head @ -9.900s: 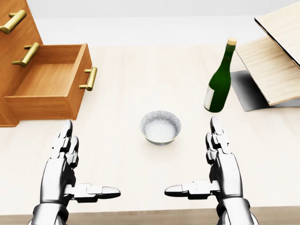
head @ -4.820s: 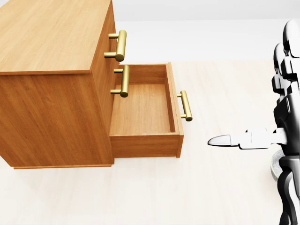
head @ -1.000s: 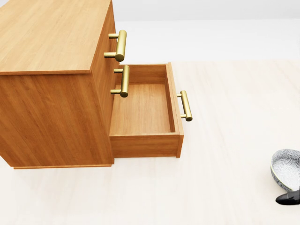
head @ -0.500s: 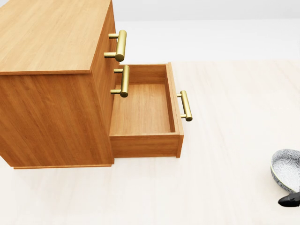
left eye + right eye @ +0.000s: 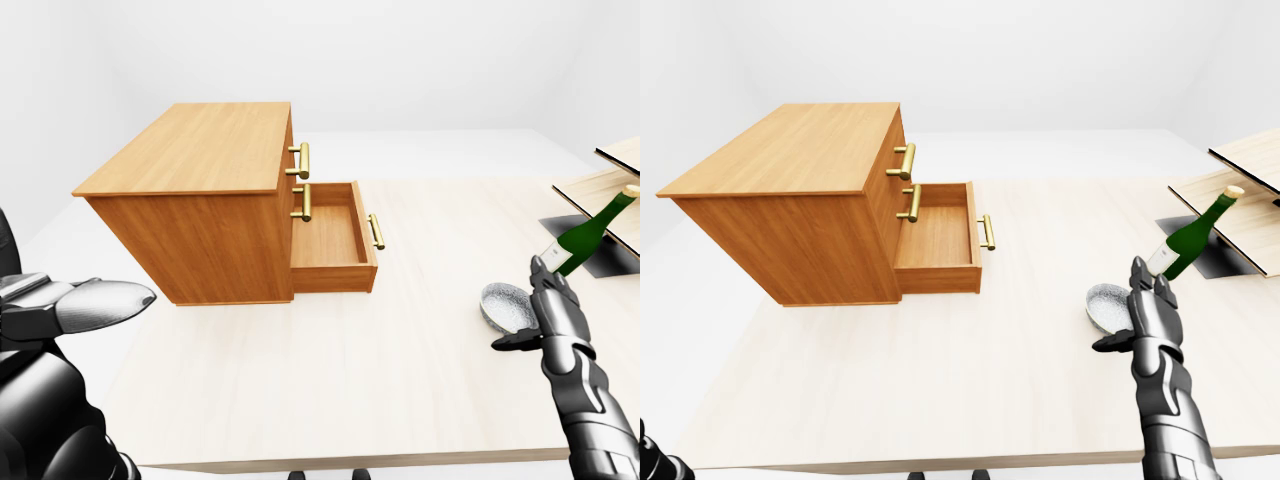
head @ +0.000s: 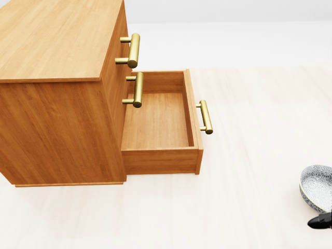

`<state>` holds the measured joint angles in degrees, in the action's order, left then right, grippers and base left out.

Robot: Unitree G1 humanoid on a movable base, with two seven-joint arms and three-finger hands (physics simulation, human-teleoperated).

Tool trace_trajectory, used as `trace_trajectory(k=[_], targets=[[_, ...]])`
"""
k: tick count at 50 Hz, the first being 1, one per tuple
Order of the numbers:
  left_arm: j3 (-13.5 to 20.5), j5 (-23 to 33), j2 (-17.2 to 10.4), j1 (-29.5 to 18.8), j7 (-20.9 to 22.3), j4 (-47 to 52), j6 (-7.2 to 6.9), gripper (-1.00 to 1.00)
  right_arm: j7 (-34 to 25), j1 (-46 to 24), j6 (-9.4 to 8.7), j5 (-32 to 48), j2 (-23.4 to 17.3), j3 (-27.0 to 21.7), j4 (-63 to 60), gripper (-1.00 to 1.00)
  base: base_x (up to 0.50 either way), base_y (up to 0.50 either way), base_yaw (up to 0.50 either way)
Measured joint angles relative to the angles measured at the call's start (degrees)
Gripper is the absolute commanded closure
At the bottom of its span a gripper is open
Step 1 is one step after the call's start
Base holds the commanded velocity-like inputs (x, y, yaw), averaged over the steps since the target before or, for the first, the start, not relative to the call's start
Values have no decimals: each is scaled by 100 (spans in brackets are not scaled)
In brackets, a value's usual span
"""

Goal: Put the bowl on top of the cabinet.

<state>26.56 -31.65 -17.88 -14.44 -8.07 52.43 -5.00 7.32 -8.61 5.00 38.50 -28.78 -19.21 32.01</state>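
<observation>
Bowl (image 5: pixel 505 305) beside open right hand (image 5: pixel 557 318)

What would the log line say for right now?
bowl: on table | right robot hand: open, beside bowl | cabinet: one drawer open | grasp: not yet done
</observation>
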Motion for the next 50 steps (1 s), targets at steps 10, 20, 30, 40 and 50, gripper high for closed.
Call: trace_trajectory(k=[10, 20, 30, 40, 50], targets=[[-13, 41, 23, 1, 24, 7, 0, -100, 96, -56, 0, 27, -18, 95, 134, -100, 0, 0, 0], [-9, 57, 30, -7, 37, 6, 0, -100, 193, -109, 0, 69, -17, 176, 284, -100, 0, 0, 0], [-9, 73, 34, -8, 46, 4, 0, -100, 373, -218, 0, 103, -48, 287, 613, -100, 0, 0, 0], [1, 55, 23, -31, 31, 11, 0, -100, 499, -253, 0, 110, -71, 378, 813, -100, 0, 0, 0], [3, 43, 16, -37, 21, 12, 0, -100, 630, -317, 0, 140, -88, 459, 1036, -100, 0, 0, 0]])
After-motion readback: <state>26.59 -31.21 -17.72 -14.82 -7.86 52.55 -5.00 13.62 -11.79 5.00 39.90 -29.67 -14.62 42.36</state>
